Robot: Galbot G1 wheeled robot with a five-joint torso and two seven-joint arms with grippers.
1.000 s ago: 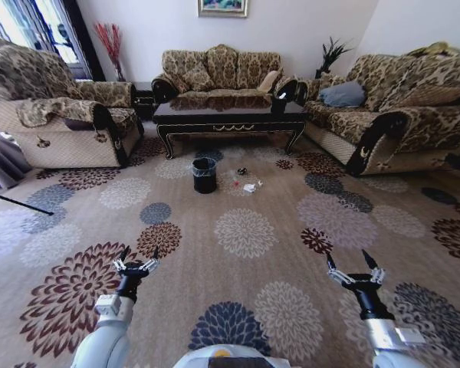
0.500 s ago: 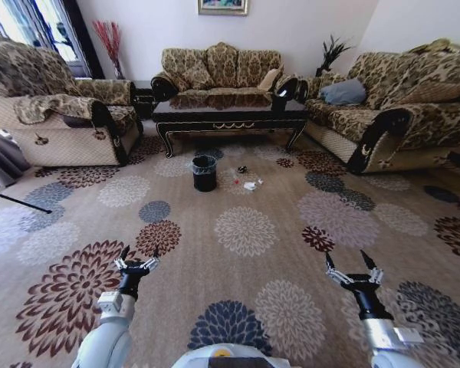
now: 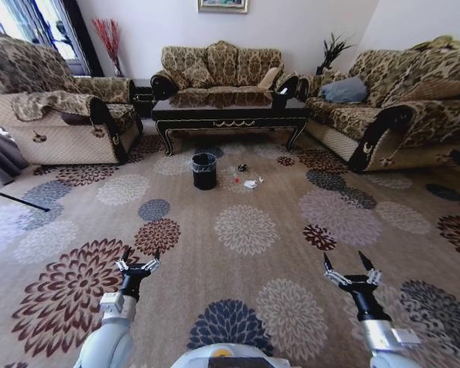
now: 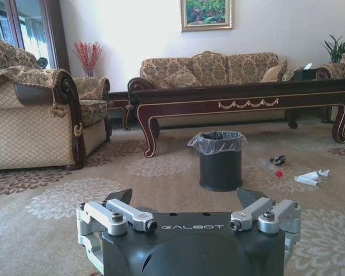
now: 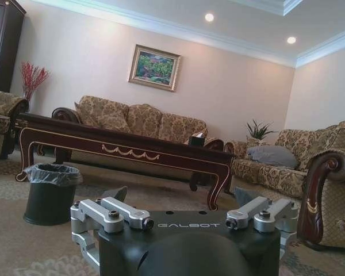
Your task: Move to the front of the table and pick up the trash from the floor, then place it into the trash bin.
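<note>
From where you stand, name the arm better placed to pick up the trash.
Right, marginally: the trash lies right of the trash bin, nearer the right pincer's side. Both pincers are open and far away.

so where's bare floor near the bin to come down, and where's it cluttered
Bare carpet lies left of the trash bin and between it and the open grippers, left and right. Crowded: the trash just right of the bin, before the table.
</note>
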